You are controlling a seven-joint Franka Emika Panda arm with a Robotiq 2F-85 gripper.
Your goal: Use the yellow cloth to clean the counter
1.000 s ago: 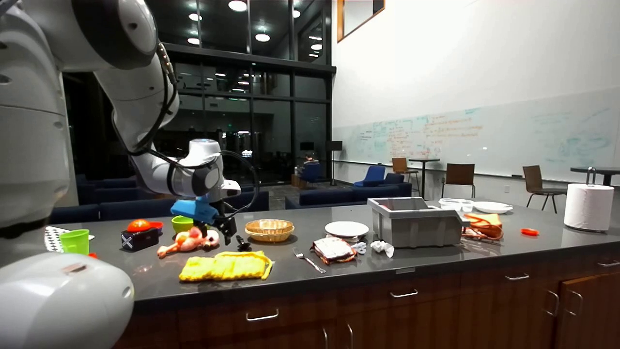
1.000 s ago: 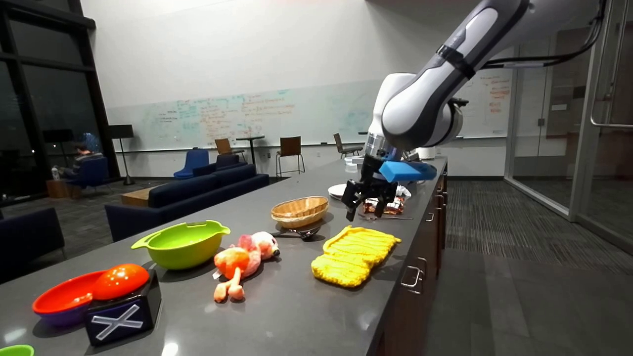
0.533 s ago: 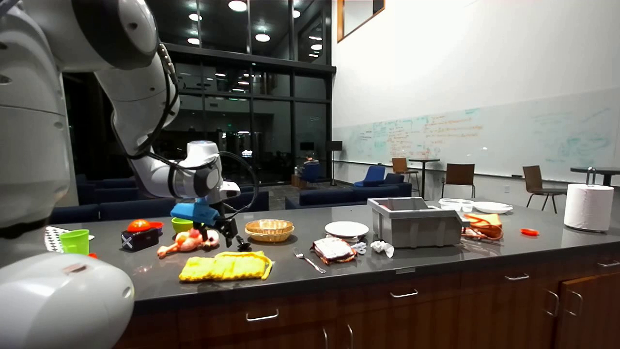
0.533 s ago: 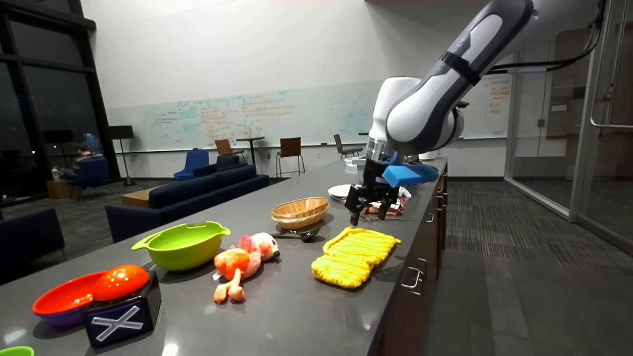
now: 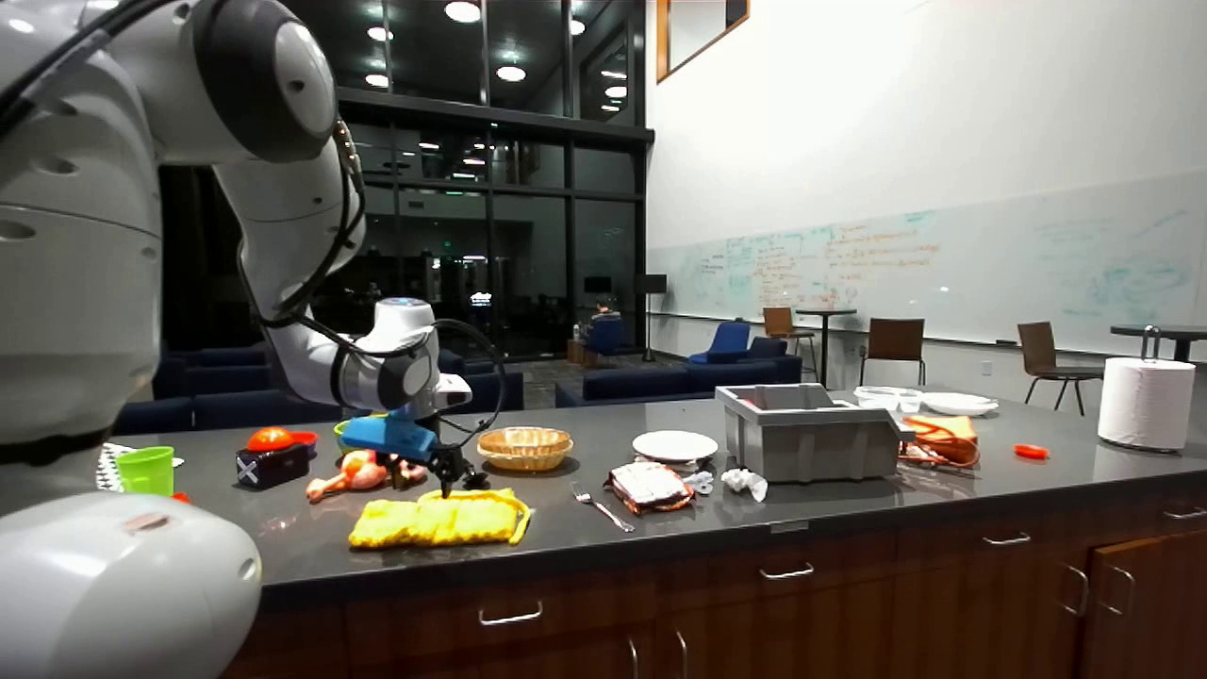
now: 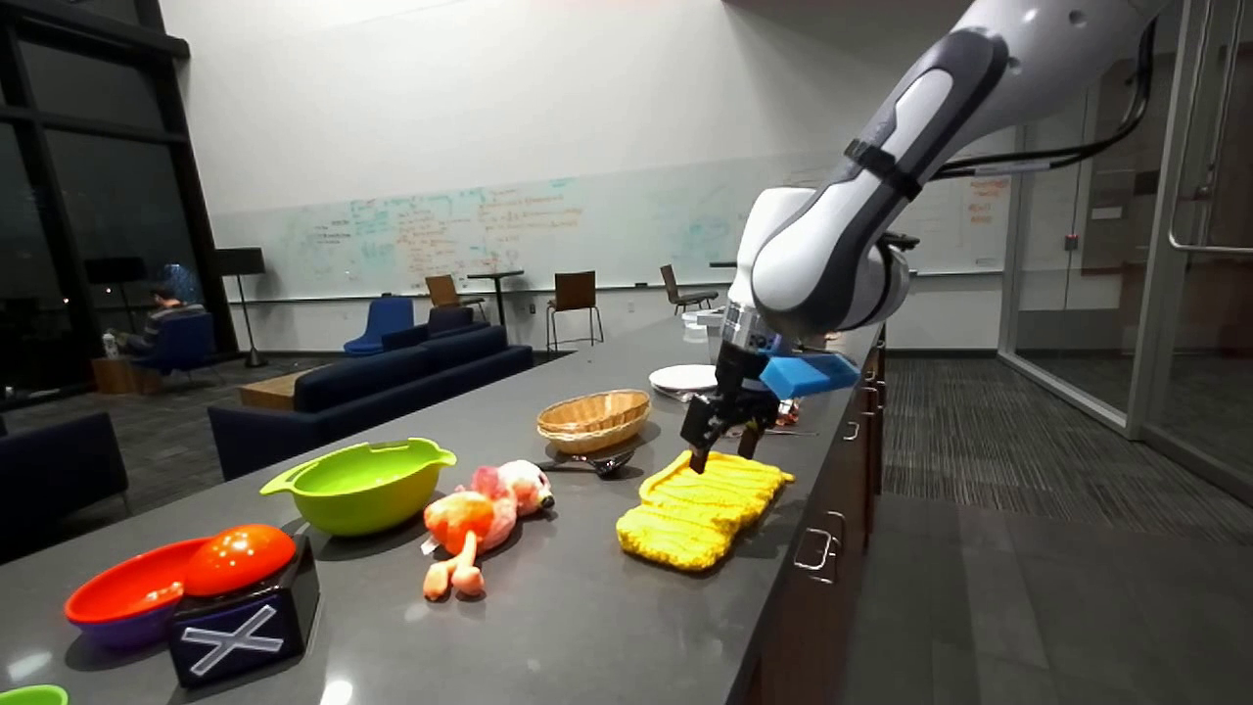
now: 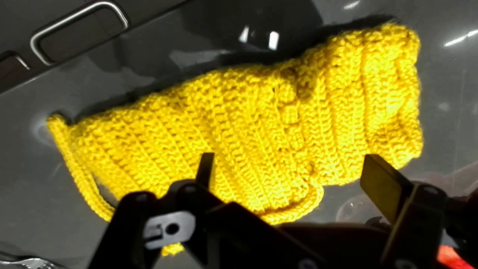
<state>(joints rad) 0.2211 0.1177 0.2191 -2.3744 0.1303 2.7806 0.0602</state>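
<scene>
In an exterior view, a lime green cup (image 5: 146,470) stands at the left on the dark desk (image 5: 306,538). Next is a small black box (image 5: 272,469) with a white X on its side and a shiny orange-red dome (image 5: 271,438) on top. After that, a stuffed flamingo (image 5: 356,471) lies down, with a lime green bowl (image 6: 382,501) near it. The yellow knitted cloth (image 5: 438,521) (it has a thin loop at one end) lies on the desk, close to the front edge. The claw (image 7: 288,154) points down at the cloth. Its two fingers (image 7: 384,185) are spread wide apart, and it has hold of nothing. It is hard to see if the tips touch the cloth, so I can't say. Going right, there is a wicker basket (image 5: 524,460), a silver fork (image 5: 608,512), a red and white packet (image 5: 651,486) and, just behind that, a white plate (image 5: 675,445). Then come a crumpled white tissue (image 5: 747,484), a big gray bin (image 5: 820,453) and an orange bag (image 5: 946,436). Last is a fat roll of paper towels (image 5: 1146,405).
</scene>
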